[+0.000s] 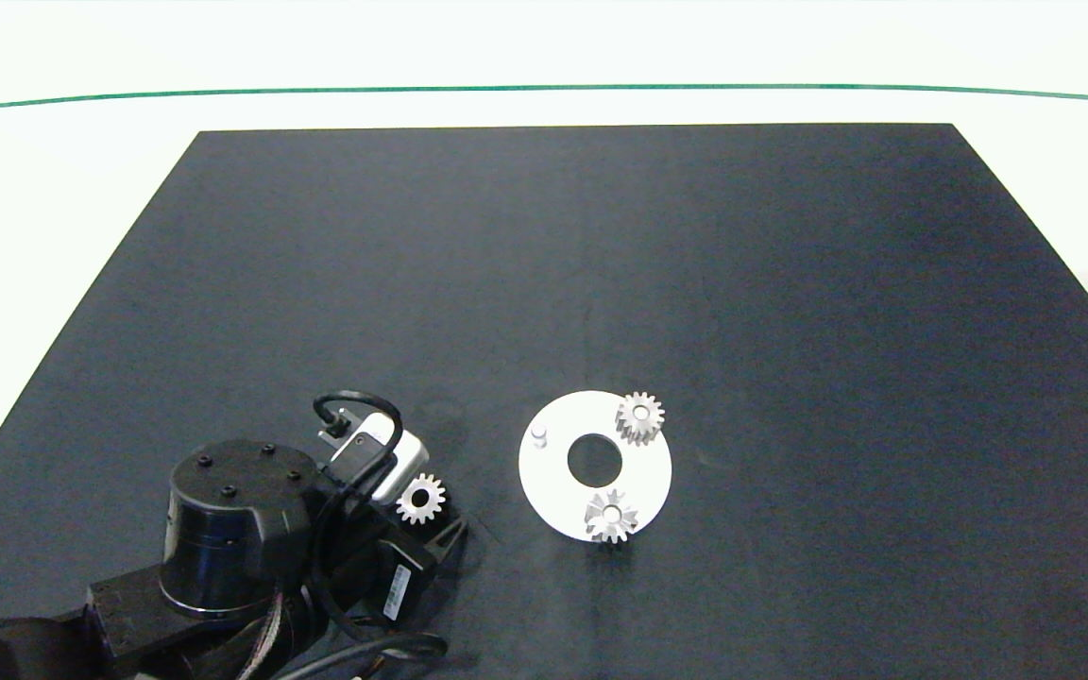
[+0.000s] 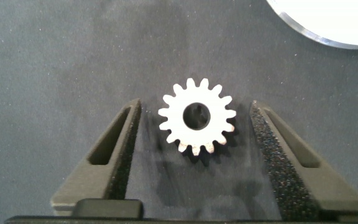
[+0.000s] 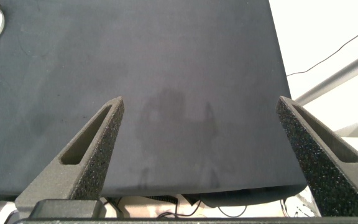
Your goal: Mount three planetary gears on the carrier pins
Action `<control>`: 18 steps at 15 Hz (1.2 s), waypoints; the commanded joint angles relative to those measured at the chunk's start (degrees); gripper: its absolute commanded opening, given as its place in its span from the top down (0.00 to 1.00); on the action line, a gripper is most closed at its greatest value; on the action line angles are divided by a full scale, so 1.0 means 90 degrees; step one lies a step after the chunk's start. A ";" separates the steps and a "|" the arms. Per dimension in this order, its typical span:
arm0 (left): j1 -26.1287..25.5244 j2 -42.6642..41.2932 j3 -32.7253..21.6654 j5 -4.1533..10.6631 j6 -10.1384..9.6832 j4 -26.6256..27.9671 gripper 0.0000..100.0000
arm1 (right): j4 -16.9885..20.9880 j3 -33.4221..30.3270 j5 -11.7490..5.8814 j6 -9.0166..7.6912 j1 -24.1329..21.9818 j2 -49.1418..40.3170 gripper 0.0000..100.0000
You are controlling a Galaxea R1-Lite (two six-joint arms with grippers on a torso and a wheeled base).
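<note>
A white disc [image 1: 553,491] lies on the black mat with the carrier pins on it. One planetary gear [image 1: 639,417] sits on the far right pin and a second gear [image 1: 610,516] on the near pin. The left pin [image 1: 538,434] stands bare. A third gear [image 1: 420,499] lies flat on the mat left of the disc. My left gripper [image 2: 194,106] is open around this gear [image 2: 197,118], with a gap on each side between its teeth and the fingers [image 2: 114,162]. My right gripper [image 3: 201,99] is open with nothing in it.
The black mat [image 1: 601,264] covers most of the white table. My left arm [image 1: 232,529] comes in at the mat's near left. The right gripper hangs over the mat's edge [image 3: 241,190], outside the head view; cables and a metal frame show beyond.
</note>
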 commanded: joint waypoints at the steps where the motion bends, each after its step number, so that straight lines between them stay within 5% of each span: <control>1: 0.0012 -0.0012 0.0000 0.0011 0.0005 -0.0030 0.36 | 0.0022 0.0006 -0.0011 0.0004 0.0004 0.0012 0.00; 18: 0.0031 0.0037 -0.0069 0.0011 0.0201 -0.0020 0.71 | 0.0022 -0.0004 -0.0011 0.0004 0.0013 0.0012 0.00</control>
